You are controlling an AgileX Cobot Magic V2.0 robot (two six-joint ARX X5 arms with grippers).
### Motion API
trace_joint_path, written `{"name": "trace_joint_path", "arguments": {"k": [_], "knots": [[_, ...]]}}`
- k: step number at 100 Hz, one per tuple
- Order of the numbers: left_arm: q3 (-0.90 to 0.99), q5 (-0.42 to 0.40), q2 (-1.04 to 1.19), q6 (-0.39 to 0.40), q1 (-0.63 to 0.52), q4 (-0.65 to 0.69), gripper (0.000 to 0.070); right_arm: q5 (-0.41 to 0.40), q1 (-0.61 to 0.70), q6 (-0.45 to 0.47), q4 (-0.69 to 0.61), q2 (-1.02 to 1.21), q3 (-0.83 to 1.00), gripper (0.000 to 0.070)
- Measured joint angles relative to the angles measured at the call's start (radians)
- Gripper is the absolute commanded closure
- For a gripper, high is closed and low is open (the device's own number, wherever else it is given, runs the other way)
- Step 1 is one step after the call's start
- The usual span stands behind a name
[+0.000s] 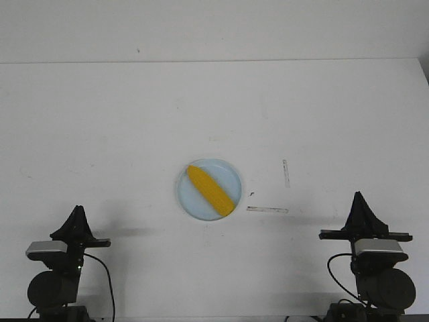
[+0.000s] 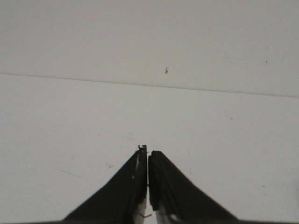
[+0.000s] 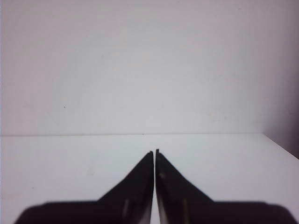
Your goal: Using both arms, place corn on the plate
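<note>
Front view: a white table (image 1: 100, 121) seen from above and behind the robot. Near the middle sits a round pale blue plate (image 1: 231, 176), and a yellow corn cob (image 1: 210, 190) lies inside it on a slant, one end towards the far left rim, the other towards the near right rim. The plate holds nothing else. The placing looks done; as far as can be judged, nothing is left but for the arms to rest. The left gripper (image 1: 77, 209) and right gripper (image 1: 358, 196) stand at the near corners, well apart from the plate, each pointing up and away.

Left wrist view: two black fingers pressed together with only a hairline seam between them, gripping nothing (bare table and wall beyond).

Right wrist view: the same picture, black fingers closed tip to tip and empty, with plain table and wall ahead. Neither the corn nor the plate appears here.
</note>
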Motion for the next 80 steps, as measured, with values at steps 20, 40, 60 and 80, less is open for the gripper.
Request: {"name": "trace_joint_path", "arguments": {"k": [20, 40, 60, 80], "knots": [[0.000, 0.000, 0.000, 0.000, 0.000, 0.000, 0.0699, 0.000, 0.000, 0.000, 0.000, 0.000, 0.000, 0.0693], [0.000, 0.000, 0.000, 0.000, 0.000, 0.000, 0.0699, -0.015, 0.002, 0.000, 0.015, -0.014, -0.027, 0.0693], [0.000, 0.000, 0.000, 0.000, 0.000, 0.000, 0.0699, -0.026, 0.008, 0.007, 0.096, -0.072, -0.165, 0.0693], [0.000, 0.000, 0.000, 0.000, 0.000, 0.000, 0.0699, -0.026, 0.008, 0.027, 0.109, -0.136, -0.251, 0.0693]]}}
